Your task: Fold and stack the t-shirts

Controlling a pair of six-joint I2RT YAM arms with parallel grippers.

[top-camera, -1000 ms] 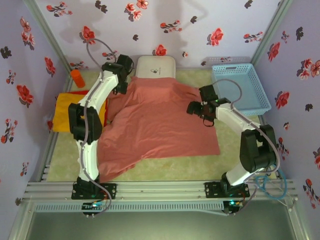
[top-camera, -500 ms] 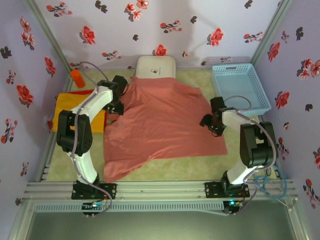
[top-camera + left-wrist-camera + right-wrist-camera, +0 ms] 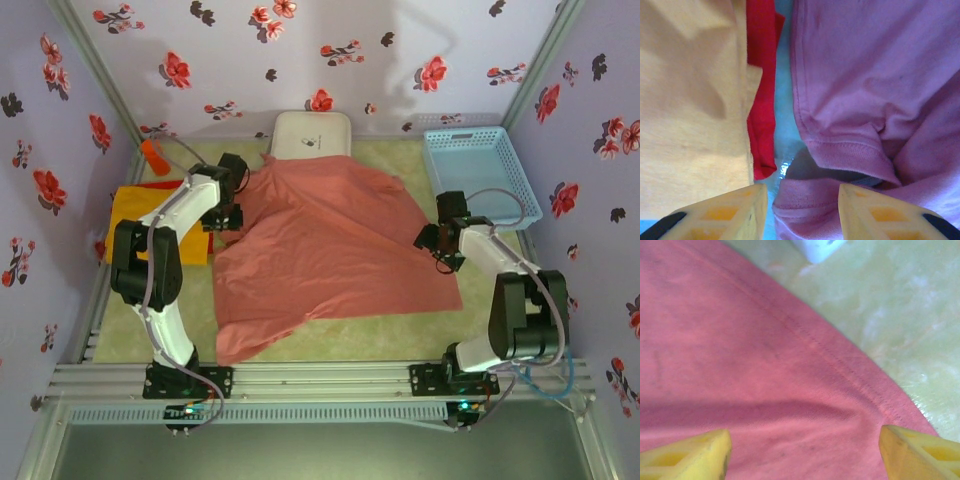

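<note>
salmon-pink t-shirt (image 3: pixel 335 250) lies spread on the counter (image 3: pixel 216 312) — left claw (image 3: pixel 801 194) apart astride its bunched edge, right claw (image 3: pixel 804 434) wide apart over its hem.

No text can be read; the white box (image 3: pixel 322 124) bears a dark mark, too small to tell

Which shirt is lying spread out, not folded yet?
The salmon-pink shirt, spread wide in the middle between both arms. The yellow shirt sits compact at the left, a red shirt peeking from its edge.
</note>
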